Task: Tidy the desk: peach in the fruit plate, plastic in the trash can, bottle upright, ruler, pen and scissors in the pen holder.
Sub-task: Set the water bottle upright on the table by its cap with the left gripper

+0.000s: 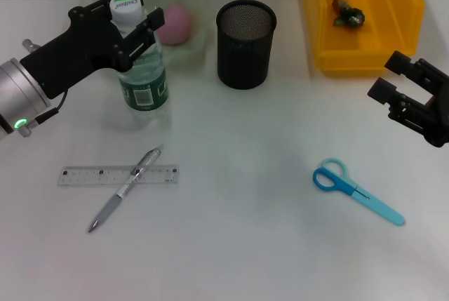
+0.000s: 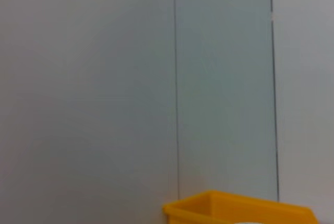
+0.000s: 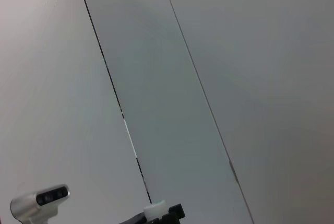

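The clear bottle (image 1: 143, 76) with a green label and white-green cap stands upright on the table at the back left. My left gripper (image 1: 128, 29) is shut on its neck, just below the cap. Behind it a pink peach (image 1: 176, 23) lies in the pale green fruit plate (image 1: 189, 55). The black mesh pen holder (image 1: 245, 45) stands at the back centre. A crumpled piece of plastic (image 1: 348, 14) lies in the yellow trash can (image 1: 400, 6), whose rim also shows in the left wrist view (image 2: 240, 208). The clear ruler (image 1: 84, 176) lies at the front left with the grey pen (image 1: 126, 187) across it. Blue scissors (image 1: 358, 191) lie at the front right. My right gripper (image 1: 390, 78) hovers open at the right edge.
White tabletop (image 1: 238, 175) stretches between the ruler and the scissors. Both wrist views show mostly a grey panelled wall.
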